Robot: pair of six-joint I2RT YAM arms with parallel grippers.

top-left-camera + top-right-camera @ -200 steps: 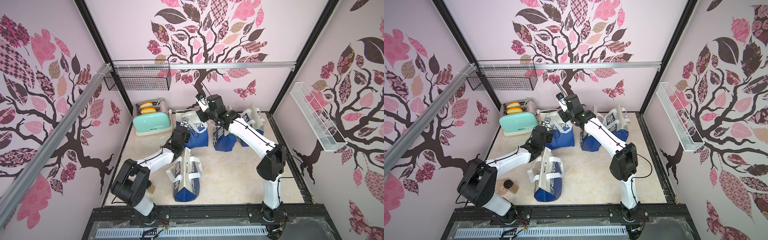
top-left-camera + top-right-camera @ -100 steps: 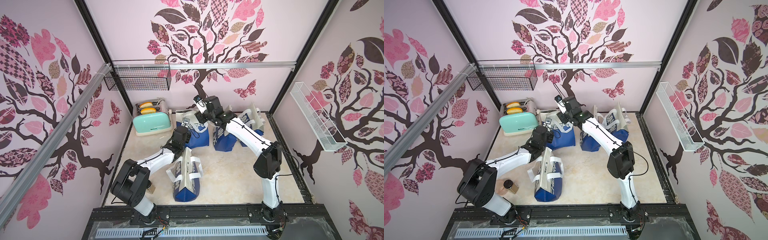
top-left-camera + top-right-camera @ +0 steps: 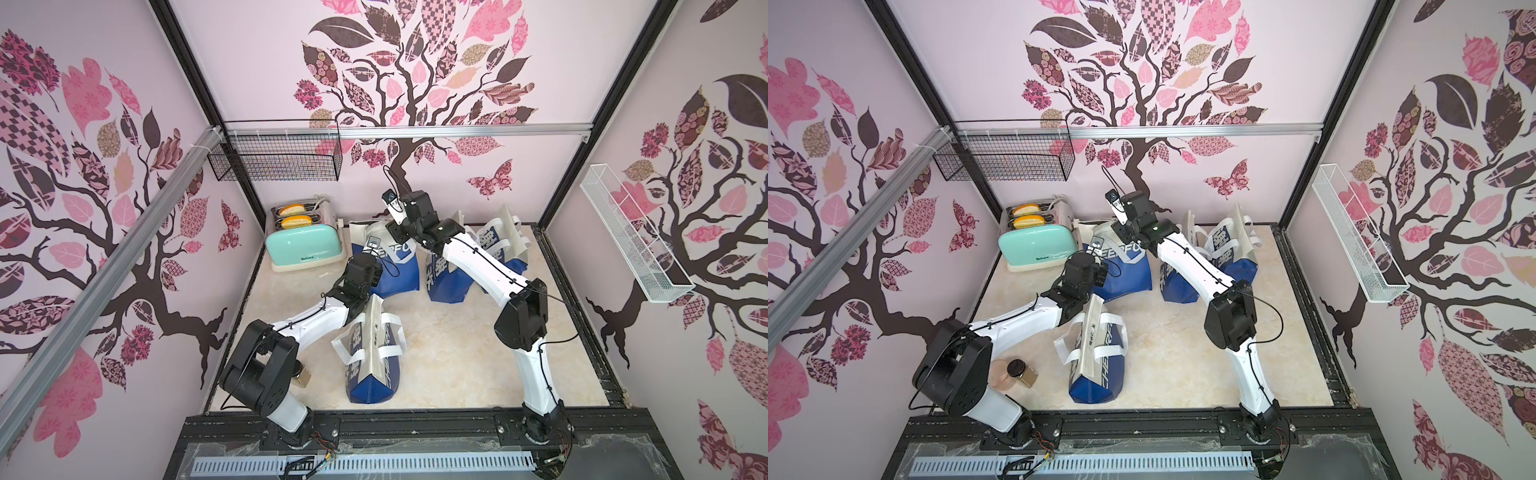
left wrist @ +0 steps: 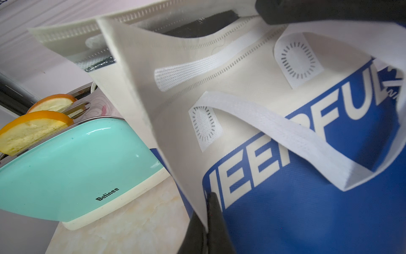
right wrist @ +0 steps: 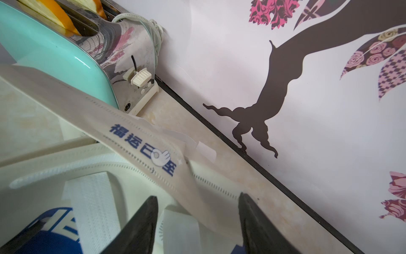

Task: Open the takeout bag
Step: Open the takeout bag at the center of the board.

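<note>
Marbled tabletop [image 3: 449, 353], tree-decal walls [image 3: 582, 62]; the left gripper [image 4: 206, 217] pinches the takeout bag [image 4: 307, 209] by its cream flap; the right gripper [image 5: 197, 196] stands spread around its rim, seemingly without contact.

Mint toaster [image 3: 305, 249], wire basket [image 3: 276, 161], small jar [image 3: 1016, 369]

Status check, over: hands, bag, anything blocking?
Left hand shut on takeout bag rim. Right hand open, straddling back rim, not gripping. Mouth partly spread. Toaster close alongside; handle loop draped over front.
</note>
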